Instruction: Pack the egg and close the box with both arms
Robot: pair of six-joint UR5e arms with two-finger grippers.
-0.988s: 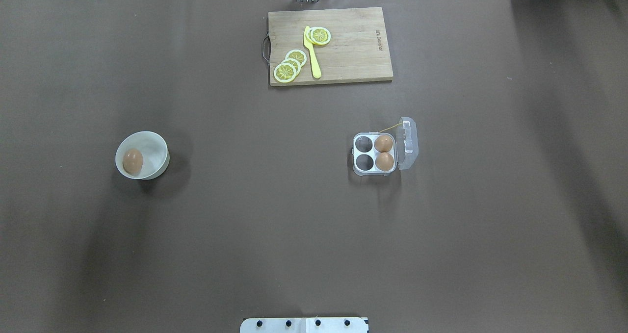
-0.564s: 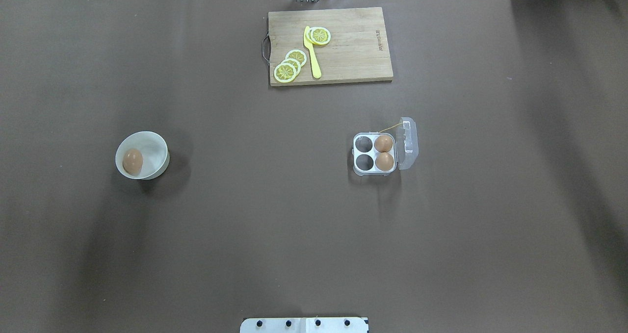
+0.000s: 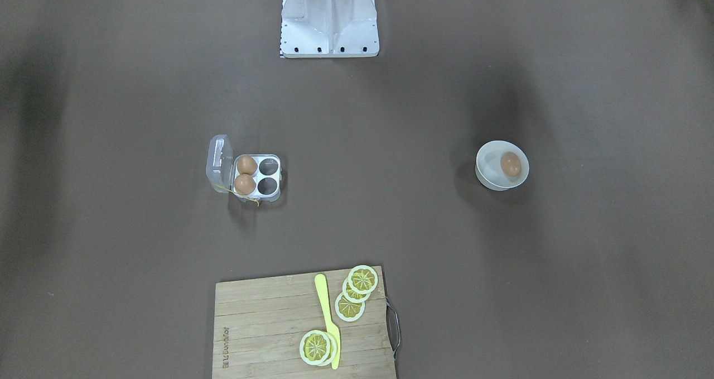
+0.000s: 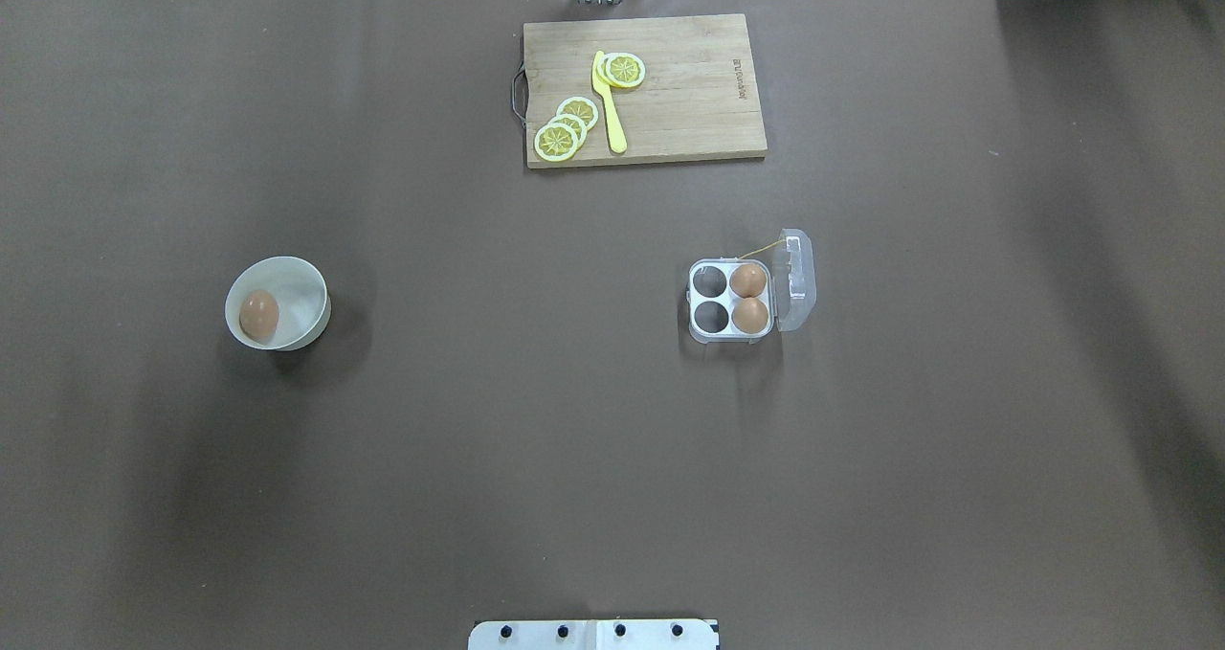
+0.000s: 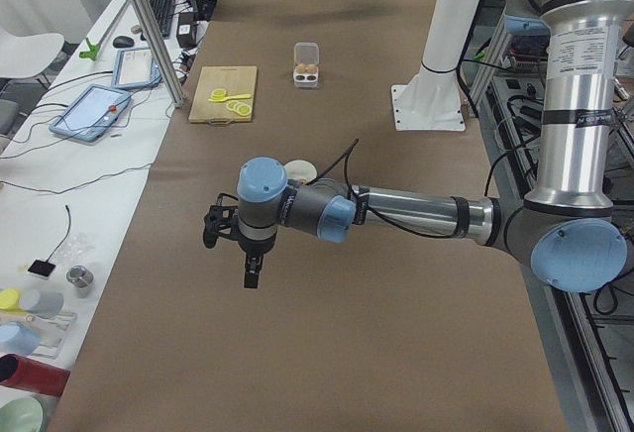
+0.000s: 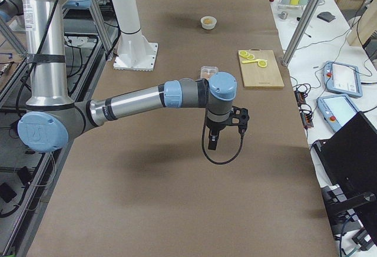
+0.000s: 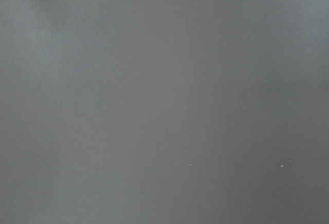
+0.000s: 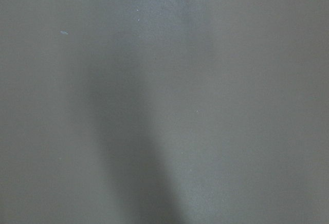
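Your left gripper (image 5: 251, 277) hangs over bare table (image 4: 478, 459) near the left end, fingers pointing down. It shows only from the side, so you cannot tell whether its jaws are apart or together. The left arm (image 5: 416, 212) reaches out level from the robot's edge, and its wrist covers part of the bowl (image 4: 308, 281) in that side view.

Your right gripper (image 6: 212, 145) hangs the same way near the right end, and its jaw state cannot be told either. The right arm (image 6: 135, 101) partly hides the box (image 4: 692, 301) in its side view.

The egg (image 4: 258, 314) lies in the white bowl, in the left half of the table, closer to the left edge than to the middle.

The box sits in the right half, just past the centre, with its lid (image 4: 796, 277) swung open on the right side. Two eggs (image 4: 749, 298) fill the cells beside the lid, and the two cells toward the bowl are empty. A yellow string (image 4: 761, 248) trails from its far corner.

At the middle of the far edge lies a cutting board (image 4: 689, 85) with lemon slices (image 4: 557, 141) and a yellow knife (image 4: 609, 104).
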